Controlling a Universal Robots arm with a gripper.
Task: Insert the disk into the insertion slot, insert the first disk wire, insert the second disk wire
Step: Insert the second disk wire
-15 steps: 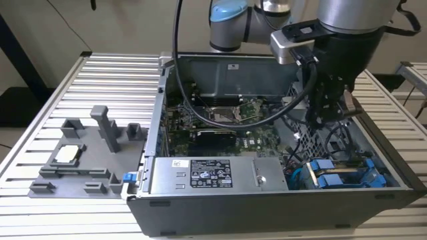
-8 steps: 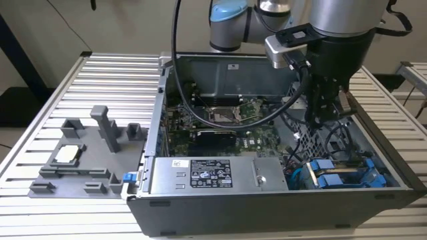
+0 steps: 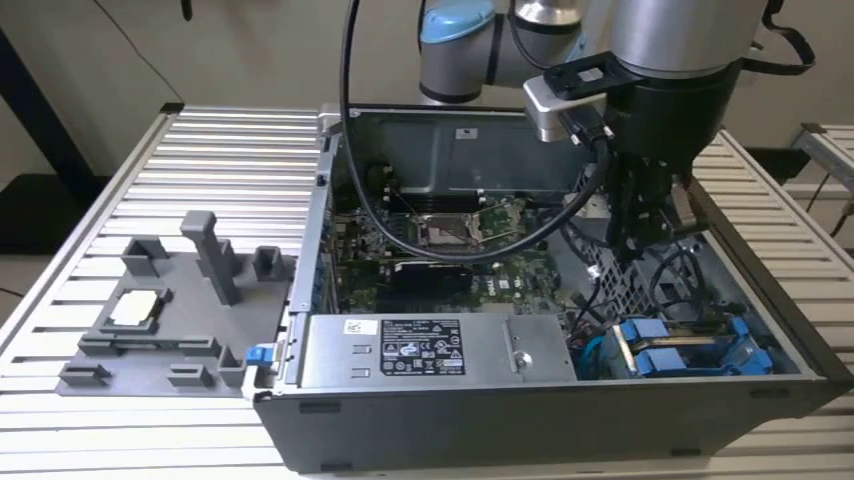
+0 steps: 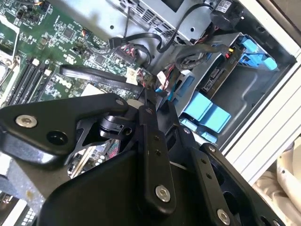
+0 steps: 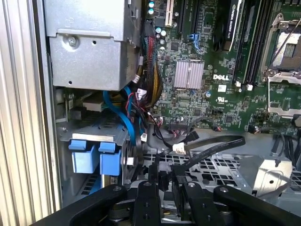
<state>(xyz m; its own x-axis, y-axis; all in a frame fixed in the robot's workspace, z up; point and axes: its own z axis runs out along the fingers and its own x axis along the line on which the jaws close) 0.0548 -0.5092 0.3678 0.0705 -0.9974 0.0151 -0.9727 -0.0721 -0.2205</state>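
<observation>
An open computer case point(image 3: 534, 430) is pictured on the slatted desk point(image 3: 227, 160). The hand point(image 3: 638, 238), set low inside the case above the perforated cage point(image 5: 211, 169), is part open at the end of a black flat wire point(image 5: 216, 146). The disk point(image 3: 671, 360), clipped in its blue carrier, is lodged in the insertion slot point(image 5: 87, 126) at the case's near corner, on the exterior view's right, beside the grey power-supply box point(image 3: 427, 350).
</observation>
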